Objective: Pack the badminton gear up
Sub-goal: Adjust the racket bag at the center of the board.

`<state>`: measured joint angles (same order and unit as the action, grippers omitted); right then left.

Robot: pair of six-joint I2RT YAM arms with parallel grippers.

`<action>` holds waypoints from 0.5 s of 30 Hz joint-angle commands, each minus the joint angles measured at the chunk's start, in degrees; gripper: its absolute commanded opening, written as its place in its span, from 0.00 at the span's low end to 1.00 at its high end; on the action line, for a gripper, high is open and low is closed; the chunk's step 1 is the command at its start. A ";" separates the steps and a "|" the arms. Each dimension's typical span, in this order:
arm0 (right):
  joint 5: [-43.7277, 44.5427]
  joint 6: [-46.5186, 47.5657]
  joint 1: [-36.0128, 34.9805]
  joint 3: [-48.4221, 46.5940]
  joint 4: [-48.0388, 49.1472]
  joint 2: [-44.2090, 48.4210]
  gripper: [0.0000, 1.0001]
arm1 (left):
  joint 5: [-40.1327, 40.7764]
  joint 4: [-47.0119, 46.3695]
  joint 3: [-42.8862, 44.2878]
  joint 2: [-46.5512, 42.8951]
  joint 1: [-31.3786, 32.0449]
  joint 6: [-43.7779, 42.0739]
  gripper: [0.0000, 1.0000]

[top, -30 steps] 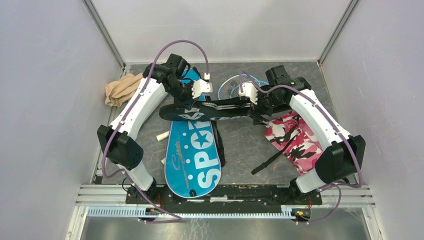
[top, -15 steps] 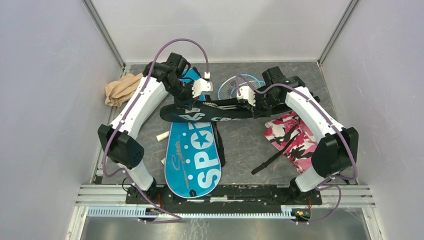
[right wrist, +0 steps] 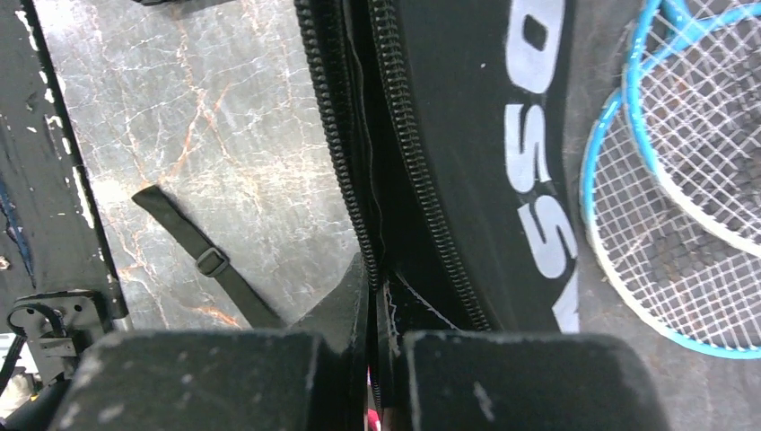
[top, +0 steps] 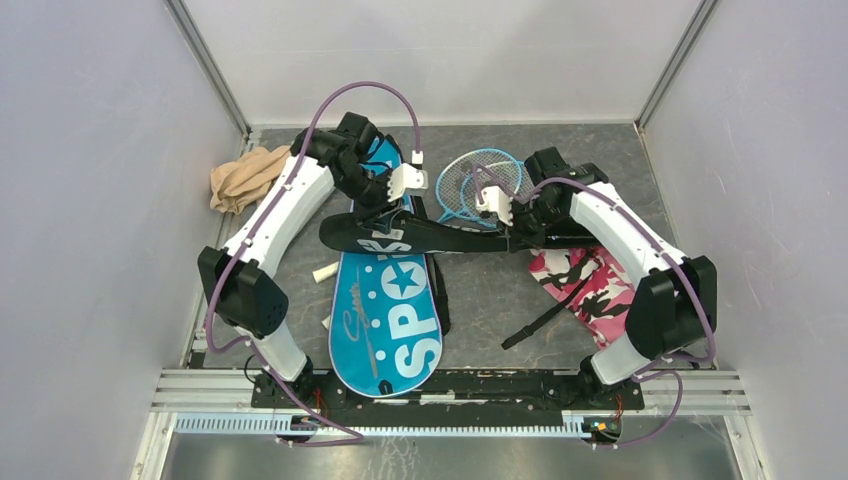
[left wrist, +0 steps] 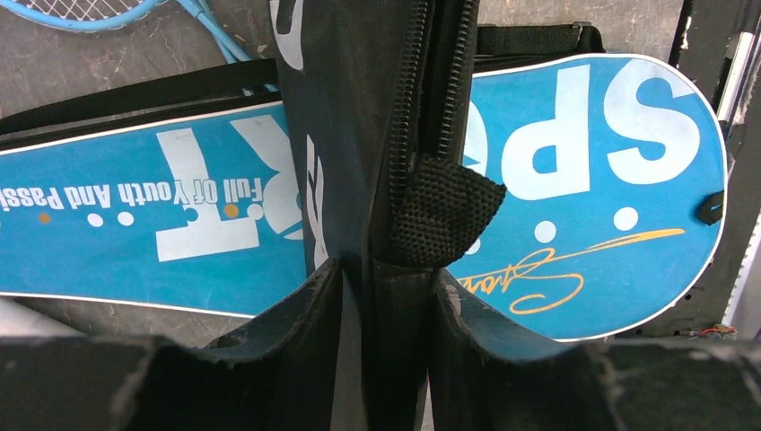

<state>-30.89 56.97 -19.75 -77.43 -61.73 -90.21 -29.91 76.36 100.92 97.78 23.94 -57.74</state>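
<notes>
The black "CROSSWAY" cover (top: 440,237) hangs crosswise over the blue "SPORT" cover (top: 390,310), held off the table between my two arms. My left gripper (top: 392,212) straddles its zipped edge (left wrist: 350,117). The left gripper's (left wrist: 381,269) jaws are open, with a thin gap on the left side, just below a mesh tab (left wrist: 444,211). My right gripper (top: 510,232) is shut on the cover's other end; its (right wrist: 375,278) fingers pinch the fabric beside the zipper (right wrist: 476,135). Two blue-framed rackets (top: 475,180) lie behind the cover, heads overlapping (right wrist: 673,180).
A tan cloth bundle (top: 240,178) sits at the back left. A pink camouflage bag (top: 590,275) with a black strap (top: 545,322) lies under my right arm. Small white pieces (top: 325,272) rest left of the blue cover. Grey walls close in three sides.
My right gripper has closed on the black cover's edge and drawn nearer and lower. The left jaws have spread apart around the cover's other end.
</notes>
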 commanded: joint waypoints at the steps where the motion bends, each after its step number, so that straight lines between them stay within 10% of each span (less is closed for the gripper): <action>1: -2.56 0.77 -0.03 2.76 1.08 3.04 0.00 | -1.97 -0.24 -0.46 -1.44 0.23 -2.53 0.44; 15: 0.44 -2.73 -0.07 -2.06 1.46 2.57 0.00 | -4.21 -1.58 -1.94 -6.39 0.23 -4.77 0.43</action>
<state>-30.85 56.10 -19.75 -75.31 -60.64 -88.44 -30.61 76.09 99.81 95.90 24.14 -58.65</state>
